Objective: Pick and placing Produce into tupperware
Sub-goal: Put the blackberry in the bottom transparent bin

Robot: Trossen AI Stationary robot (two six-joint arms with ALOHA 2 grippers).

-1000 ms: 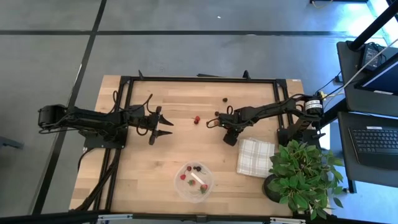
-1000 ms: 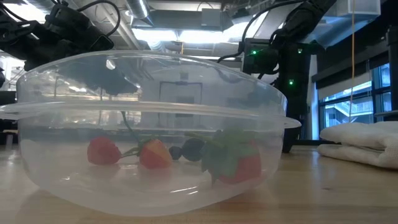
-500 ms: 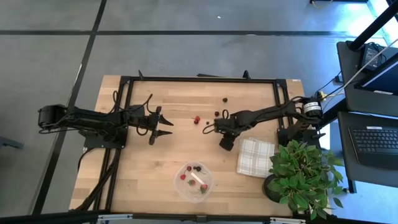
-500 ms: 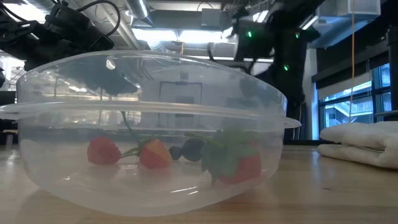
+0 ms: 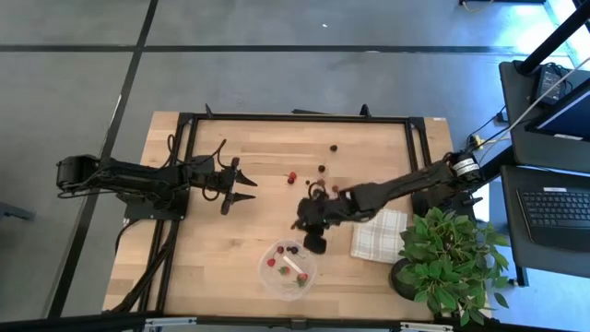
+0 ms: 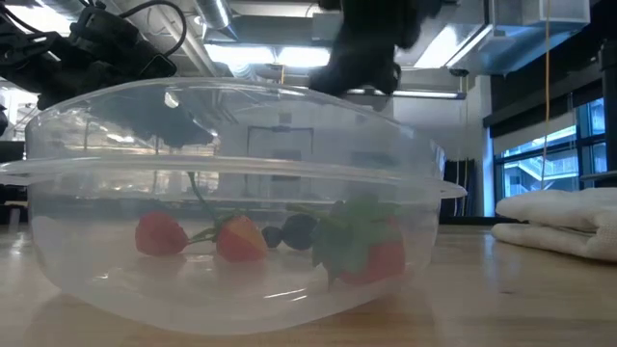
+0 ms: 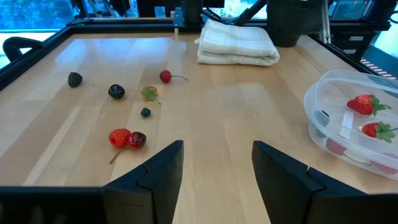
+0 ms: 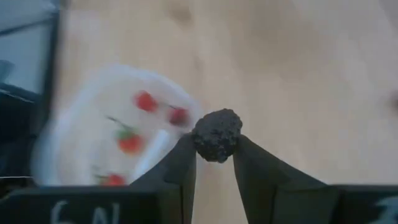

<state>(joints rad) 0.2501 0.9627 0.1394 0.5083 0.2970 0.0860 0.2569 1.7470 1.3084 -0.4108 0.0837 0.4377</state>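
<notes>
Right end effector (image 8: 214, 163) clenched on a dark, knobbly, roughly round berry (image 8: 217, 134), pinched between two smooth black fingers. Just beyond and below it sits the tupperware (image 5: 287, 269), a round, clear, thin-walled plastic container with a whitish rim, holding glossy red and dark produce (strawberry-like pieces with green tops). Left end effector (image 7: 214, 163) hovers released, fingers apart; ahead of it lie loose berries (image 7: 127, 138), red, dark and green, on the counter (image 5: 230, 231), a pale wood-grain surface in a black frame. A folded checked cloth (image 5: 377, 232) lies beside the right arm.
</notes>
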